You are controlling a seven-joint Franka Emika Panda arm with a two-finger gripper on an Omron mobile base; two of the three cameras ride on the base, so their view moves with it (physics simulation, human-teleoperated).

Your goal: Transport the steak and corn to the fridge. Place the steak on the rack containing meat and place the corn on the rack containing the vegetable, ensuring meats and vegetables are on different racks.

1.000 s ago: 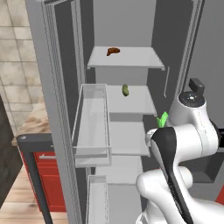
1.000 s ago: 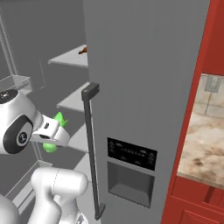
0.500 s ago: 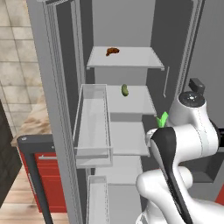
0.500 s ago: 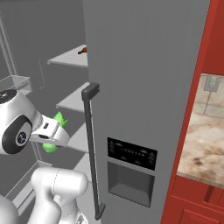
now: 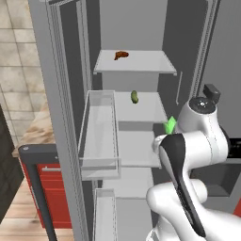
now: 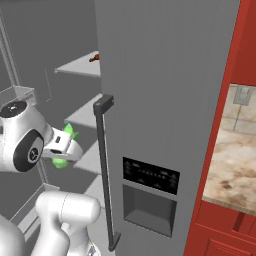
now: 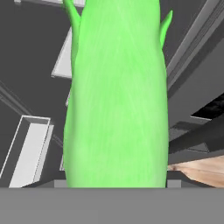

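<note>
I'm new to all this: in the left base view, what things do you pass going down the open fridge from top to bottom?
The chicken drumstick on the upper rack, then the dark green vegetable on the next rack, then the bright green corn held by the arm.

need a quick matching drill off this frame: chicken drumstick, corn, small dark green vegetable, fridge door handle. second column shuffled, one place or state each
Things:
1. chicken drumstick
2. corn
3. vegetable
4. door handle

Places or states:
A. on the second rack down, alone
B. held in the gripper, in front of the open fridge
C. on the top rack
D. upright dark bar on the closed door, beside the dispenser panel

Pairs: 1-C, 2-B, 3-A, 4-D
</note>
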